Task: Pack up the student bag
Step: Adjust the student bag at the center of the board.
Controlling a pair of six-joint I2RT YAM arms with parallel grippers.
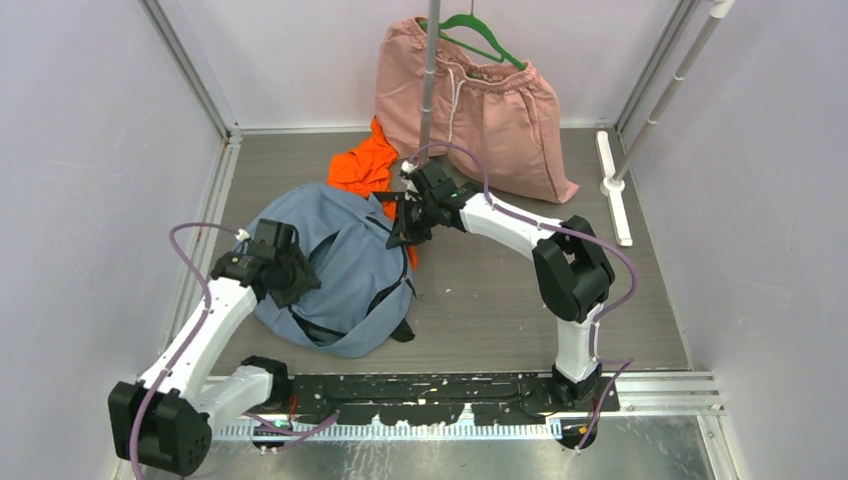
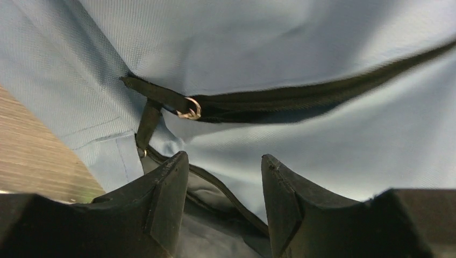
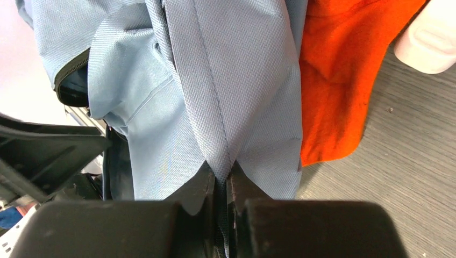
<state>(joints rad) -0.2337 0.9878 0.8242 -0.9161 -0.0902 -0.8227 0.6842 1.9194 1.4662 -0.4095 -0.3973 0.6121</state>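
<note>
**Right arm pinches backpack fabric as left stands open**

The grey-blue student bag [image 1: 335,265] lies slumped on the grey table [image 1: 500,300], left of centre, its far edge touching an orange cloth [image 1: 360,165]. The right gripper [image 3: 221,180] is clamped on a seamed fold of the bag's fabric. The left gripper [image 2: 225,166] hovers at the bag's near-left side, jaws apart and gripping nothing, facing a black zipper [image 2: 322,88] with a metal ring [image 2: 189,111]. Pink shorts [image 1: 500,110] hang behind

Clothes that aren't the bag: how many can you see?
2: pink shorts hang at the back, and an orange cloth lies on the table between them and the grey-blue bag. More could be hidden inside or under the bag.
</note>
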